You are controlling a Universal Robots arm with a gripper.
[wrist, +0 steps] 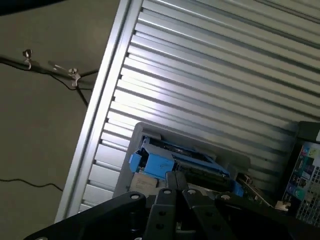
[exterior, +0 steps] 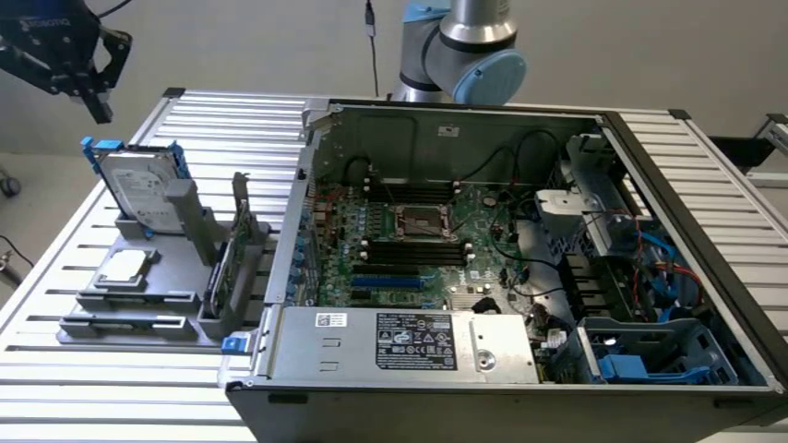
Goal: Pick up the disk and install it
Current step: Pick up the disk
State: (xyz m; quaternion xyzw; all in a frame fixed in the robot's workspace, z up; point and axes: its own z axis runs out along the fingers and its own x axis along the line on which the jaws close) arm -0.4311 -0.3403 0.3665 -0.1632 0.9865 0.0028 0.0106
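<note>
Apparently upright, disk, long axis near vertical

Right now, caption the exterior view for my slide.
Shut gripper hovers over the upright disk in its grey stand, beside the open computer case.

Blue-railed silver disk stands upright on grey fixture.

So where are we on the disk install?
Nothing done yet: the disk stands upright in its grey stand, outside the open computer case. In hand: nothing; the tool, shut, hangs above the disk, apart from it. Left: the pick and the install.
</note>
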